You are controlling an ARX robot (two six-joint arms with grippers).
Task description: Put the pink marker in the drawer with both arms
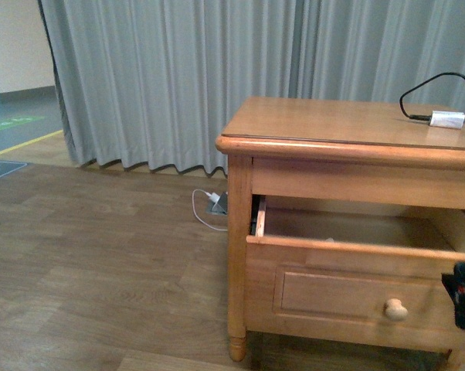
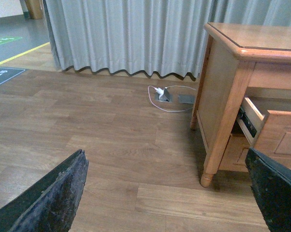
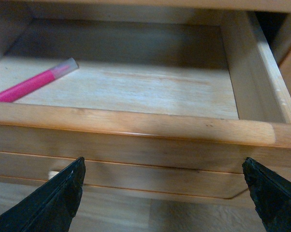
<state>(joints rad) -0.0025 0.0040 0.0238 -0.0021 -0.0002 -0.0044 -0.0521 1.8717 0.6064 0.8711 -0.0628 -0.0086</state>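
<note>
Grey curtain (image 1: 178,77) and wood floor (image 1: 101,255) behind, your drawer (image 1: 333,249) sits pulled open with the pink marker (image 3: 32,84) lying flat inside, so the right end effector (image 3: 162,164) facing it and the left end effector (image 2: 165,154) beside the cabinet (image 2: 223,87) are both spread, empty.

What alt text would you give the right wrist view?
A short magenta-pink marker with a pale end lies on the floor of the open honey-coloured wooden drawer, toward one side. The right gripper, black fingers spread wide and empty, sits just outside the drawer front.
</note>
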